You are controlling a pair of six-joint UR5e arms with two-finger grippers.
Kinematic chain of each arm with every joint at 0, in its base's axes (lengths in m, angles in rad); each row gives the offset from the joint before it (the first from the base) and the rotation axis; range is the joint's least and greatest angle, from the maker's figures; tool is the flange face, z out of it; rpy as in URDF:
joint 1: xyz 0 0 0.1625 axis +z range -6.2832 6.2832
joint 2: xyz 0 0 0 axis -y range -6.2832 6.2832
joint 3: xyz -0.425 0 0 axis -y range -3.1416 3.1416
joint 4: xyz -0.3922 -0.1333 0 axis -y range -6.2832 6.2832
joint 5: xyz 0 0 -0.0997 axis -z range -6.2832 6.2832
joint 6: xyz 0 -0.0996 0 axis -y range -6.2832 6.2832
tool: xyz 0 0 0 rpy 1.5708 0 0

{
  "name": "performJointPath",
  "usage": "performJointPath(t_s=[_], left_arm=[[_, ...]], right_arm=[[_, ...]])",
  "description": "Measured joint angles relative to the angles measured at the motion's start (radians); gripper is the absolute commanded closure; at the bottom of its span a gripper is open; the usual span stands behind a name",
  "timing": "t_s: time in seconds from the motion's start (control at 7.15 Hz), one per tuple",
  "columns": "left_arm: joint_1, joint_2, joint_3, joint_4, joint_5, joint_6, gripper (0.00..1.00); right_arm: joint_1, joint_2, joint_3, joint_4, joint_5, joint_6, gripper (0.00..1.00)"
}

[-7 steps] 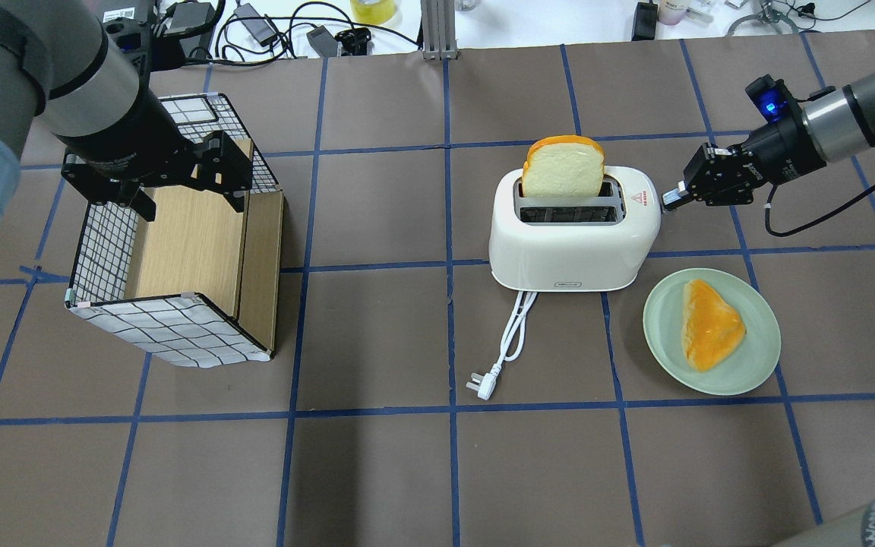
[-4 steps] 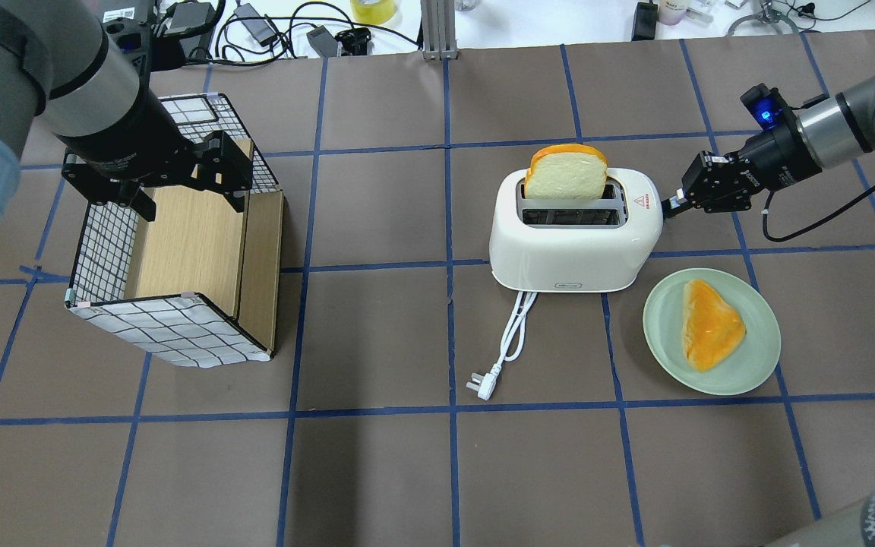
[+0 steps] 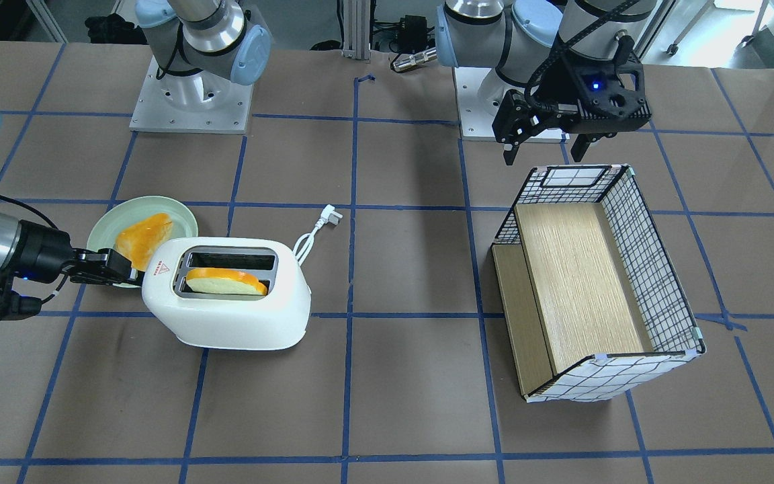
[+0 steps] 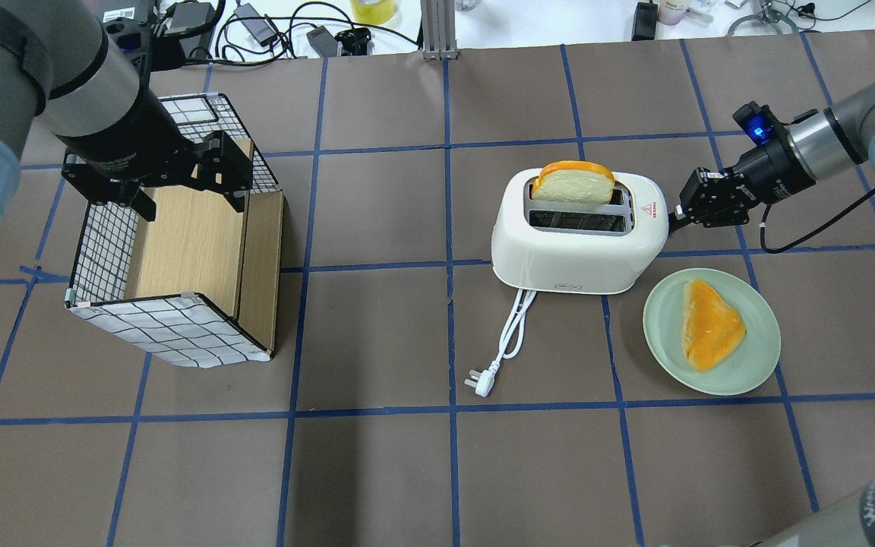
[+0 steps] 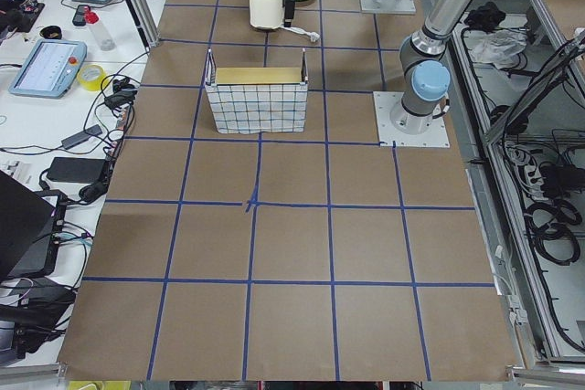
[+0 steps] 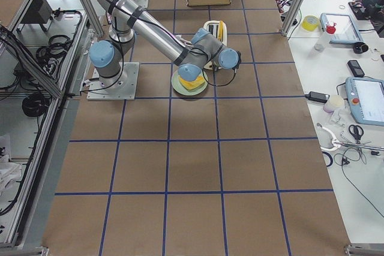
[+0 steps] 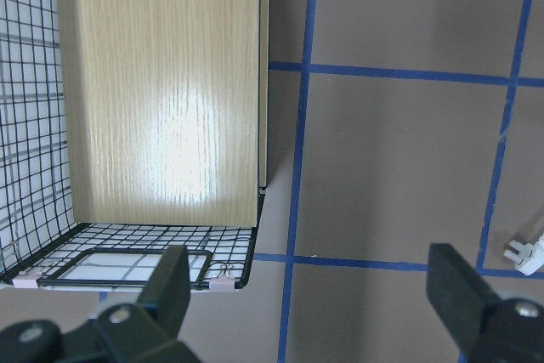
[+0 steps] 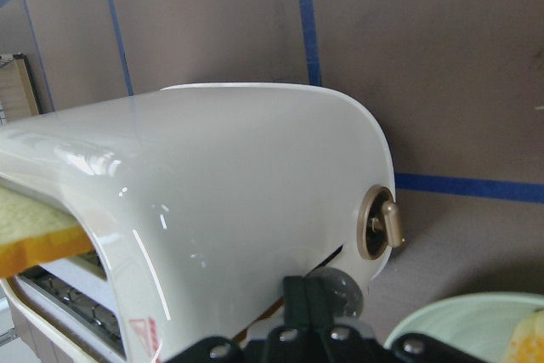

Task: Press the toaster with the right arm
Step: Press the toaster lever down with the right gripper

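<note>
Right gripper (image 4: 674, 220) on my end: jaws pinched together, empty, tip against the toaster (image 4: 570, 262) end (bread slice (image 4: 573, 186) sits low); left gripper (image 3: 543, 153) jaws gape wide.

White toaster (image 4: 574, 258) upright, right arm (image 4: 810, 144) touching its end

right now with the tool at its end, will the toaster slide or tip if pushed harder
The toaster looks like a hollow plastic shell, so it is probably light and apt to slide on the table. Its body is wide and low, so tipping seems unlikely. The cord lies loose and unplugged, so it would hardly anchor it.
</note>
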Motion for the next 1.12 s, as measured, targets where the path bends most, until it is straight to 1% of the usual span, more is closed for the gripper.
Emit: performJointPath(t_s=[0.7,1.12], left_arm=[[0.0,0.0,0.0,0.0,0.001,0.0,0.0],[0.0,-0.001,0.0,0.0,0.0,0.0,0.0]], right_arm=[[0.0,0.045,0.006,-0.033,-0.06,0.013,1.0],[0.0,0.0,-0.01,-0.041,-0.069,0.075,1.0]])
